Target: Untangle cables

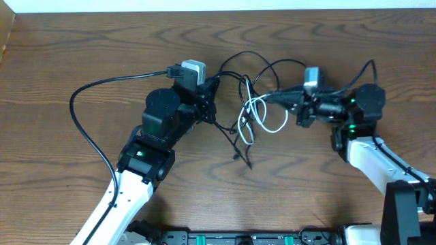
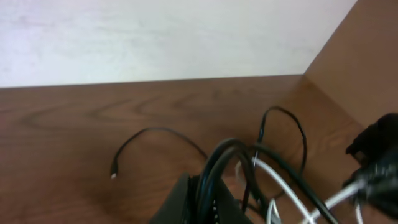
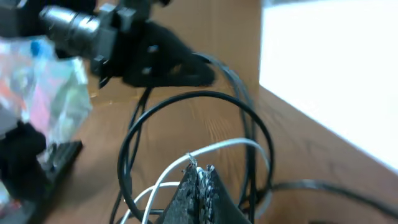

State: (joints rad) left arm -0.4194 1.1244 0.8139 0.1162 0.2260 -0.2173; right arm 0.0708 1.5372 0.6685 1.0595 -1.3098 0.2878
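Brown wood-grain table across the whole overhead frame, with a pale wall as a thin strip along the top edge.

Left arm in from the lower left, white link first, then black wrist, ending just left of centre. Right arm in from the lower right, bent back toward centre.

Cables in one tangle at upper centre of the overhead frame, held up off the wood between the two arms. Thin black loops arching toward the top edge, a white cable looped through the middle, one black tail trailing down below the knot.

Left gripper at the left edge of the tangle. Fingers fully closed, pinching black cables. In the left wrist view, cords rising out of the dark fingers at bottom centre and bending off to the right.

Right gripper at the right edge of the tangle, pointing left. Fingers pressed together in the right wrist view, bottom centre, with the white cable caught at the tips and curving away to the right. A black loop arching round above it.

Middle left of the left wrist view: one loose black strand on the wood, ending in a small plug, well apart from the grip.
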